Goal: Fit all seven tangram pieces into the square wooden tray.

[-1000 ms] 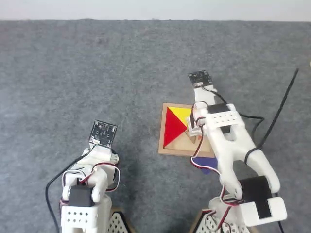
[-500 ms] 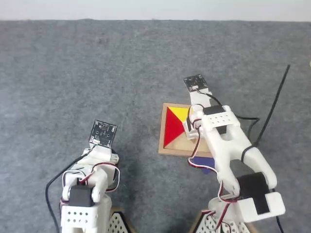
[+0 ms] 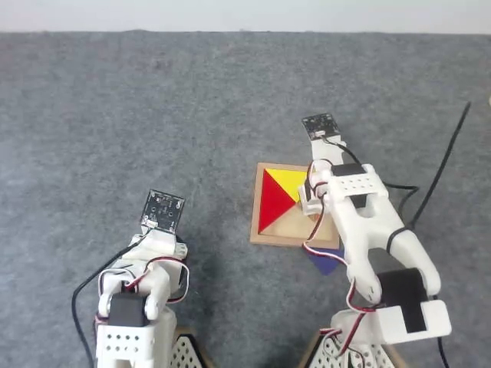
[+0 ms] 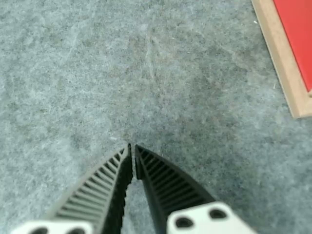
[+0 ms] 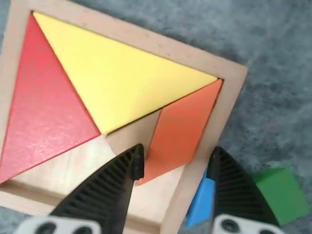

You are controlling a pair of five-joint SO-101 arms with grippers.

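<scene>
Item 1: desk (image 3: 153, 100). It is covered from left to right in grey short-pile felt or carpet with a mottled, fibrous surface. The left wrist view shows faint creases and scuff lines in the pile.

Item 2: pale plain band (image 3: 230, 15). It runs along the far edge of the desk across the full width.

Item 3: thin black cable (image 3: 453, 144). It lies at the right side, slanting across the grey covering, with its free end pointing far and right.

White arms (image 3: 368, 230), black servos (image 3: 126, 310), red-and-white cables (image 3: 311, 249) — ribbed black end effector fingers (image 4: 165, 180)
</scene>
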